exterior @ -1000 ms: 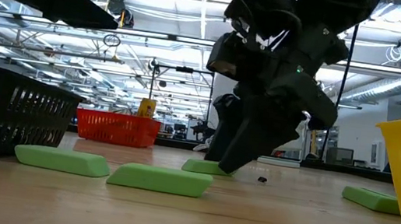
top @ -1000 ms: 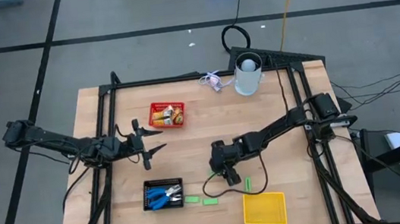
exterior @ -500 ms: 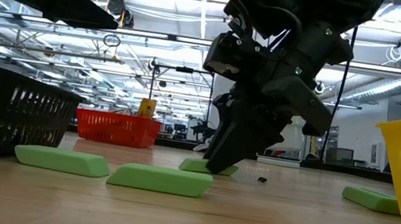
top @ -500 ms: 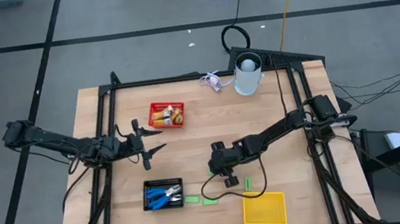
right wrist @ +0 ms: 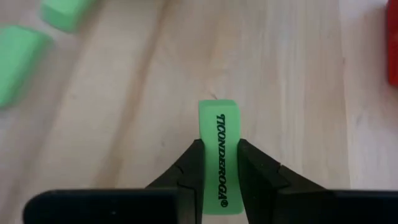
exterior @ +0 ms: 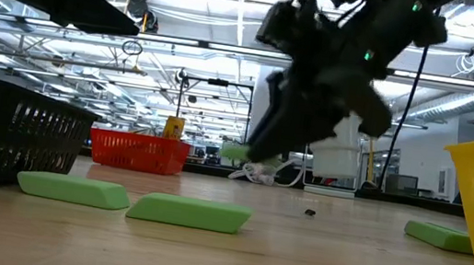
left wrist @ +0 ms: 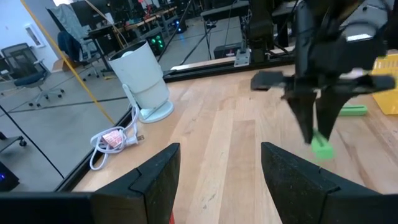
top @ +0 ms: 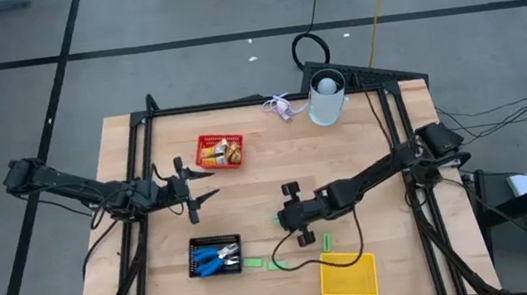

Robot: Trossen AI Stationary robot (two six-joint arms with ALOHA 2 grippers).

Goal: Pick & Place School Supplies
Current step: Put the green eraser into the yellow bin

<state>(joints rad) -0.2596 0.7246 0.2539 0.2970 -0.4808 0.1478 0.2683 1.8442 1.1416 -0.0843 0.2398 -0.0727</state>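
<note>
Now right end effector point(right wrist: 217, 163) pinches green eraser point(right wrist: 219, 140), lifted.

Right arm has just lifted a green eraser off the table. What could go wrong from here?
The right gripper pinches the green eraser only by its narrow sides, with part of it sticking out past the fingertips; it could twist or slip in transit. The yellow basket has two loose erasers lying near it, so a low approach might knock them.
</note>
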